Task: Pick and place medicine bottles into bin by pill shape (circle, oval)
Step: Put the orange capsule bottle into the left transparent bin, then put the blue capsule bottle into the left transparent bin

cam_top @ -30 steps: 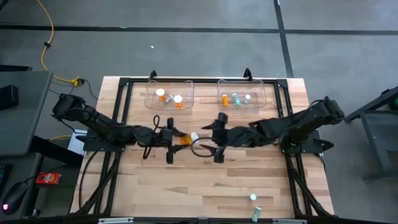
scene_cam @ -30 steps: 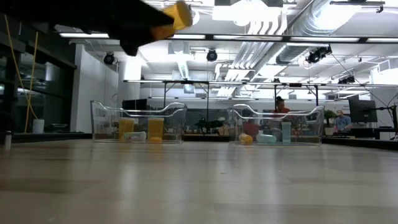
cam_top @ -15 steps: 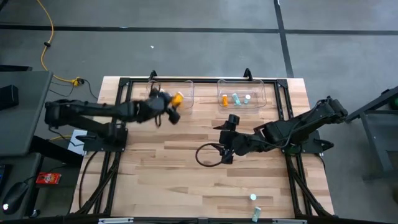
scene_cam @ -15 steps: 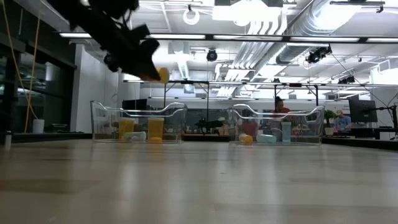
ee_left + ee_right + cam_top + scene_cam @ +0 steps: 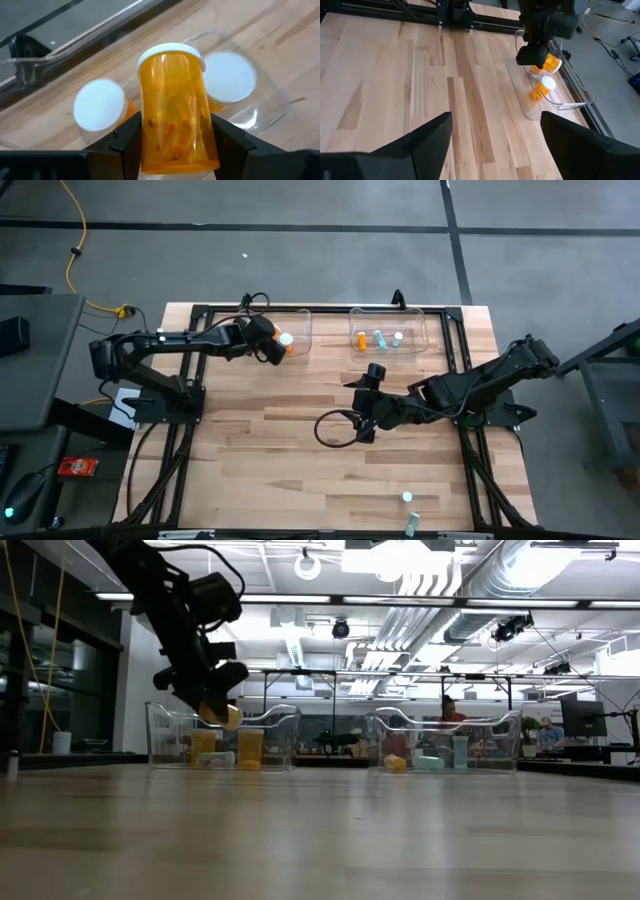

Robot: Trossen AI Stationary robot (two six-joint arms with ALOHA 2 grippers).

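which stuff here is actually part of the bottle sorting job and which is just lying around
Part of the job: orange bottle held by the left hand over the left bin; right bin; two loose bottles near the table's front edge.
Lying about: yellow cord on the floor.

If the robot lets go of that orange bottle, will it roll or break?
The orange pill bottle is a smooth round cylinder, so it would probably roll if it lands sideways. It looks like plastic, so it likely won't break. The left gripper holds it over the clear bin, whose walls should stop it.
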